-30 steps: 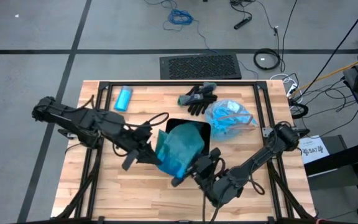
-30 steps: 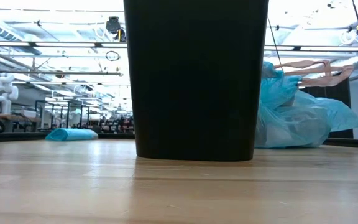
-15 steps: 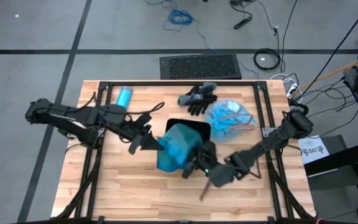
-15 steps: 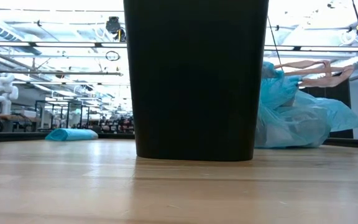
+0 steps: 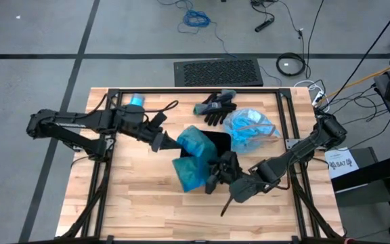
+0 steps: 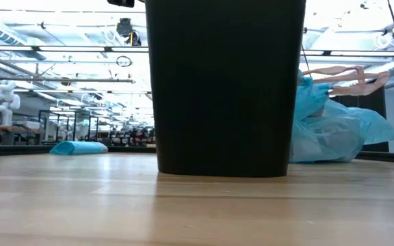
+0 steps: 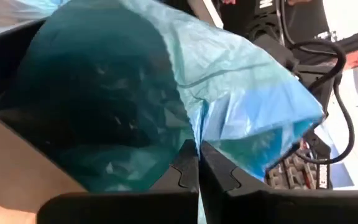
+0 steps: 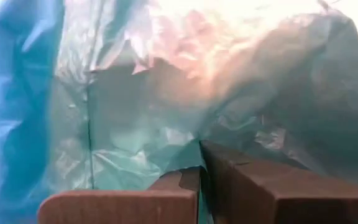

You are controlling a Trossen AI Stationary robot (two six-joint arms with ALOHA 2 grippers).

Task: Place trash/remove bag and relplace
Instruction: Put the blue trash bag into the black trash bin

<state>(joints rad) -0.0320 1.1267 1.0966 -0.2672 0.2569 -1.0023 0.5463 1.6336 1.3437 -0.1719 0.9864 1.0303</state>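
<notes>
A black bin (image 5: 215, 144) (image 6: 224, 85) stands mid-table. Over its near left side hangs an empty teal bag (image 5: 192, 157), held by both grippers. My left gripper (image 5: 170, 141) (image 7: 198, 163) is shut on the bag's far left part, at the bin's left rim. My right gripper (image 5: 212, 179) (image 8: 199, 163) is shut on the bag's near part, in front of the bin. A filled blue bag (image 5: 250, 129) (image 6: 330, 130) rests on the table to the right of the bin. The trash is hidden. My left gripper pinches a gathered edge of the bag's film (image 7: 194, 134) between its two fingers, coming nearly level from the table's left. The bag's mouth opens beyond the fingers, over the bin. My right gripper pinches crumpled film (image 8: 188, 148) of the bag's near part between its two fingers, coming slanted from the near right. How many layers it has I cannot tell. The film billows up beyond the fingers, clear of the table.
Black gloves (image 5: 215, 107) lie at the far edge behind the bin. A blue roll (image 5: 135, 102) (image 6: 79, 147) lies at the far left. The near half of the wooden table (image 5: 147, 210) has free room.
My left gripper has gone toward the far edge and a little right, drawing its part of the bag up to the bin's left rim. My right gripper has rolled and shifted slightly right. The bag has spread into two lobes. The bin has slid a little to the right.
</notes>
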